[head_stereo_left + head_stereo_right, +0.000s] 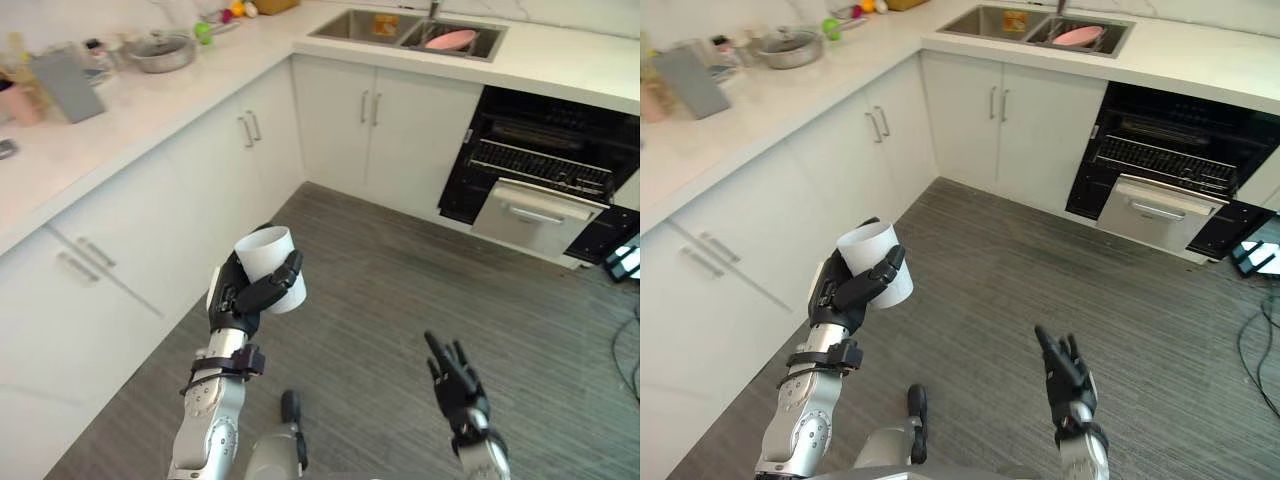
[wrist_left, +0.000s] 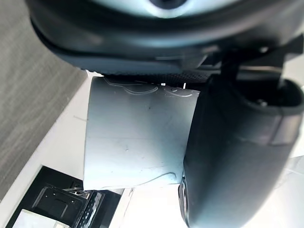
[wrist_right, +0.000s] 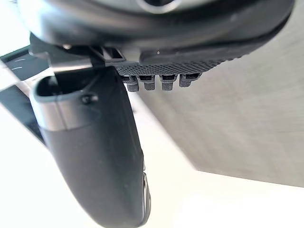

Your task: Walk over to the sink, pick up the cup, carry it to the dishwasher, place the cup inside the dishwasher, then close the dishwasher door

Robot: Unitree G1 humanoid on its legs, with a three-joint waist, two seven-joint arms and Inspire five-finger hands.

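A white cup [image 1: 268, 262] is held upright in my left hand [image 1: 240, 298], whose fingers and thumb curl round it above the grey floor, beside the white cabinets. In the left wrist view the cup [image 2: 137, 137] sits against the palm, with the thumb [image 2: 232, 156] pressed on its side. My right hand [image 1: 455, 385] hangs low over the floor with straight fingers and holds nothing. The dishwasher [image 1: 545, 170] stands at the far right with its door [image 1: 535, 215] down and a rack [image 1: 540, 165] showing. The sink [image 1: 410, 30] is in the far countertop.
A pink plate [image 1: 450, 39] lies in the sink. A metal pot [image 1: 160, 52] and several small items stand on the left countertop [image 1: 130, 110]. White cabinets [image 1: 200, 170] run along the left and far sides. Wood-grain floor [image 1: 400, 290] stretches between me and the dishwasher.
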